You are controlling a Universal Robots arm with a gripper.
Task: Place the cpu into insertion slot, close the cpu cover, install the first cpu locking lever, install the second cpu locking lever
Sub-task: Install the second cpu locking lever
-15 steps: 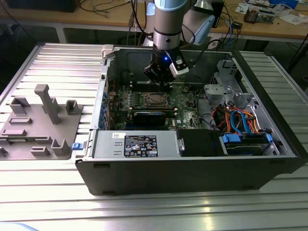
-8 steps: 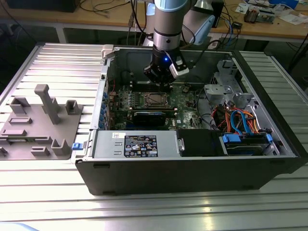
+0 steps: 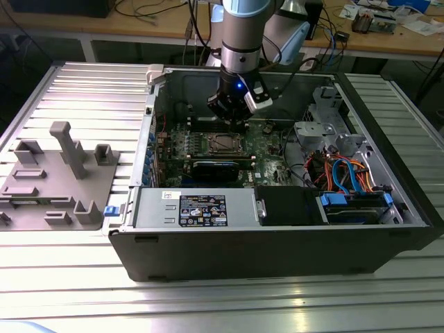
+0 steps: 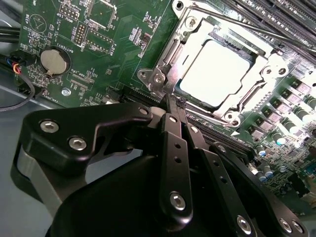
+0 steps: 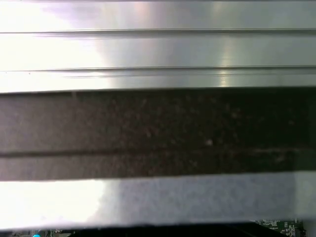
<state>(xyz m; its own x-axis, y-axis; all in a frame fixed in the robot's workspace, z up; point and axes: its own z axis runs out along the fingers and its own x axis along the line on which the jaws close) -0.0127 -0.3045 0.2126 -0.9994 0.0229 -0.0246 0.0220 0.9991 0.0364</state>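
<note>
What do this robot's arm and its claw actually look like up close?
The arm is a thick silver-grey tube with a pale blue band and a black wrist carrying a small blue light. The gripper is matte black: flat linked bars dotted with shiny silver screws, narrowing to slim tips.

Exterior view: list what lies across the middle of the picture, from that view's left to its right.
grey fixture block on the table → the cpu seated in the motherboard → orange and blue cables → black case wall
</note>
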